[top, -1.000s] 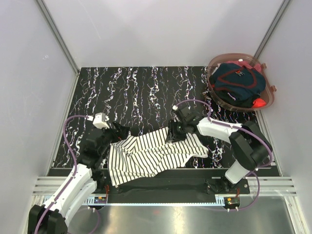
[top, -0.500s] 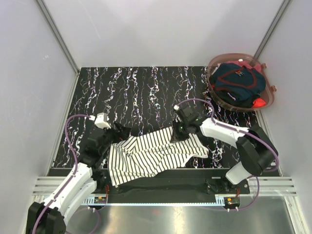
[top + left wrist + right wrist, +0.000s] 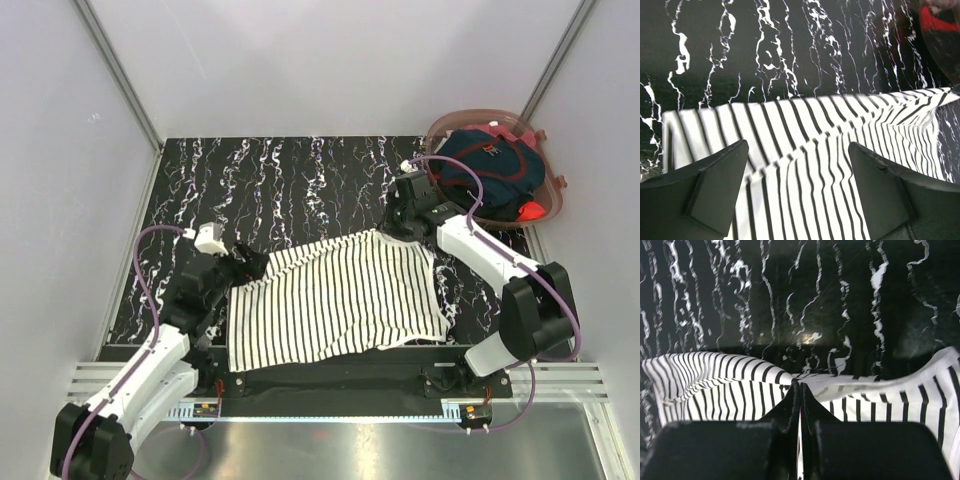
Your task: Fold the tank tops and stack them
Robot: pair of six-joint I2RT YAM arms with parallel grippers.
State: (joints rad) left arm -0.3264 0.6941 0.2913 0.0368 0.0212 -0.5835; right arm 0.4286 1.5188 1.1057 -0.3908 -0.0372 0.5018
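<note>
— Black speckled bench [image 3: 300, 180], striped tank top [image 3: 335, 300] spread near the front. Over in the basket [image 3: 553, 190], navy tank top [image 3: 485, 168].
— Right hand [image 3: 395, 225] pinched tight on the far edge; left hand [image 3: 245, 268] wide open, holding nothing. Could bunch up if pulled from one corner only.

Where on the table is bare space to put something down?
The far left of the black mat is bare, between the back wall and the striped top. The far right is crowded: the basket and the right gripper, shut on the top's far edge. The left gripper hangs open over its left edge.
</note>
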